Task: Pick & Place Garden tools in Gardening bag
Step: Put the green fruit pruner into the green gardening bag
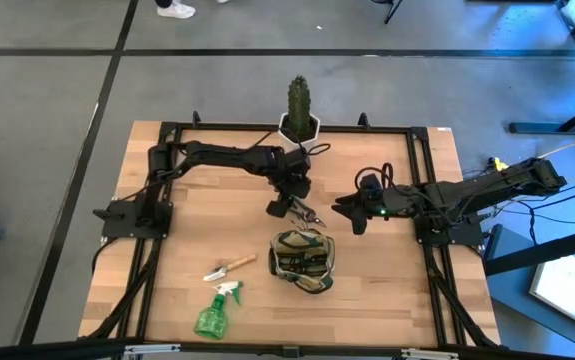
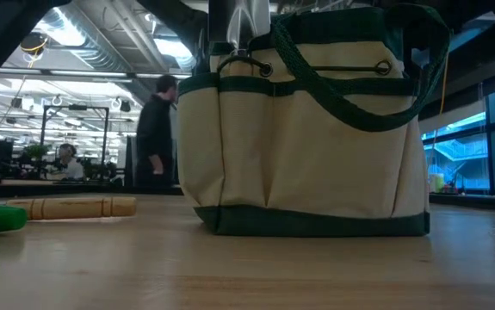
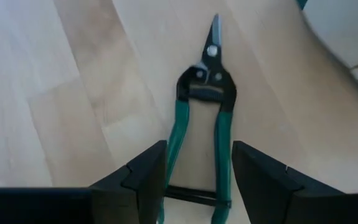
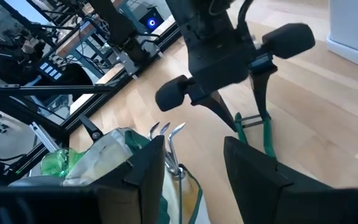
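My left gripper (image 1: 292,207) is part open above green-handled pruning shears (image 1: 309,213) just beyond the far edge of the olive-and-tan gardening bag (image 1: 302,262). The shears' blades (image 3: 213,37) point away from the gripper. The bag stands upright on its base, with fork tines (image 4: 166,130) sticking out of its top. A wooden-handled trowel (image 1: 229,268) and a green spray bottle (image 1: 213,312) lie on the table left of the bag. My right gripper (image 1: 347,213) is open and empty, right of the shears. My left gripper holds its two fingers apart above the shears' two green handles (image 3: 177,149), near the handles' free ends. The fingers slant down from the table's far left and point along the shears. I cannot tell whether the blade tip touches the table.
A cactus in a white pot (image 1: 299,105) stands at the table's far edge, behind the left gripper. Black rails (image 1: 422,200) frame the tabletop. A person stands in the room beyond the table (image 2: 154,129). Bare wood lies right of the bag.
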`<state>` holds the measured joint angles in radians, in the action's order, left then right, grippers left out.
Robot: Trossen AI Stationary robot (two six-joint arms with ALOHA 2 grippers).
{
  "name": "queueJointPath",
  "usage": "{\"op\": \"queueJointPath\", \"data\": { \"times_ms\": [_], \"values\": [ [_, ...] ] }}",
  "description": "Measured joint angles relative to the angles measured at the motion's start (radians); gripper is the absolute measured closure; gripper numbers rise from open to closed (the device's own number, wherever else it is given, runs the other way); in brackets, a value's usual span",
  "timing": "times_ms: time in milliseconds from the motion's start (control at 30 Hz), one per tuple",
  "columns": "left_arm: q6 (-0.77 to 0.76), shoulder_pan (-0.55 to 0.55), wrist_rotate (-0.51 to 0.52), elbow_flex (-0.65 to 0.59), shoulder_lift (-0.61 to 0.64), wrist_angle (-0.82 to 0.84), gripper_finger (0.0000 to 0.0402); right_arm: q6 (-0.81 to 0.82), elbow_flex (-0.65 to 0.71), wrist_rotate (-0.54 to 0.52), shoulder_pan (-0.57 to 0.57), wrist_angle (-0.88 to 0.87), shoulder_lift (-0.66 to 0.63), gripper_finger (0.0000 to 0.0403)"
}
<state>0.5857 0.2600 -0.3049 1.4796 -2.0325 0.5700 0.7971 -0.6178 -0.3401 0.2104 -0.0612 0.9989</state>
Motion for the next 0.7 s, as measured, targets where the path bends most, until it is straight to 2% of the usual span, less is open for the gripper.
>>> {"op": "queueJointPath", "data": {
  "times_ms": [200, 333, 700],
  "values": [
    [0.017, -0.001, 0.045, 0.000, 0.000, -0.001, 0.0224, -0.014, 0.000, 0.000, -0.001, -0.003, 0.000, 0.0235],
    [0.003, -0.003, 0.052, 0.001, -0.014, -0.039, 0.0226, -0.021, 0.000, 0.000, -0.001, -0.003, 0.000, 0.0235],
    [-0.025, -0.018, 0.078, -0.001, -0.069, -0.017, 0.0228, -0.023, 0.000, -0.008, -0.003, -0.001, 0.001, 0.0235]
  ]
}}
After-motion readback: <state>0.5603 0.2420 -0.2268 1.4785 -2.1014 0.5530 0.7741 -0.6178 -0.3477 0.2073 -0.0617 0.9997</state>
